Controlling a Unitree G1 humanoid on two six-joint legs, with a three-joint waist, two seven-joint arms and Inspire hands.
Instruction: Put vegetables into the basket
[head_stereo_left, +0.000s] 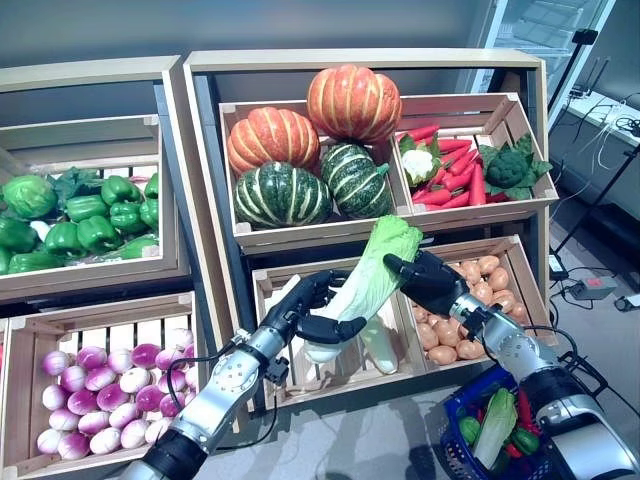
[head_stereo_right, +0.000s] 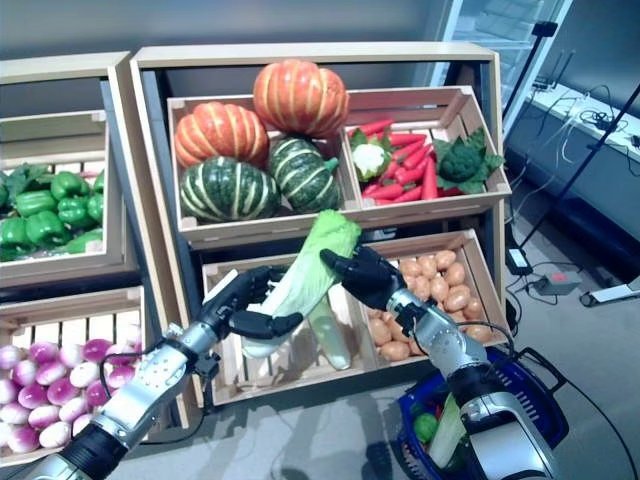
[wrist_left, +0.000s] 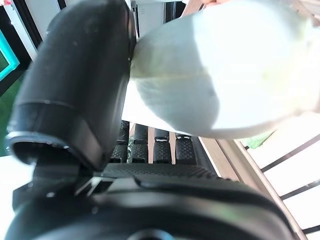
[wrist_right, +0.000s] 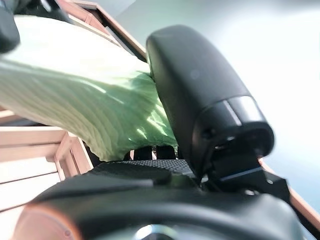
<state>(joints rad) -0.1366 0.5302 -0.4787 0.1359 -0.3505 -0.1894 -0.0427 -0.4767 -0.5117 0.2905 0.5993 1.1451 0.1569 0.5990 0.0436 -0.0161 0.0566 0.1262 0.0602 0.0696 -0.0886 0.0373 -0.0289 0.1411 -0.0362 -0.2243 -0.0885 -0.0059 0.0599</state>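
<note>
Above the lower middle crate, both robot hands, left robot hand and right robot hand, grip the cabbage with curled fingers; you must next carry it to the basket.

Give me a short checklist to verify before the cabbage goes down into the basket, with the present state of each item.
1. Left hand holds the long pale-green napa cabbage at its white base: ok.
2. Right hand grips its leafy part: ok.
3. Cabbage lifted out of the lower wooden crate: ok.
4. Dark blue plastic basket within view: ok.
5. Room in the basket, which already holds vegetables: cannot tell.
</note>
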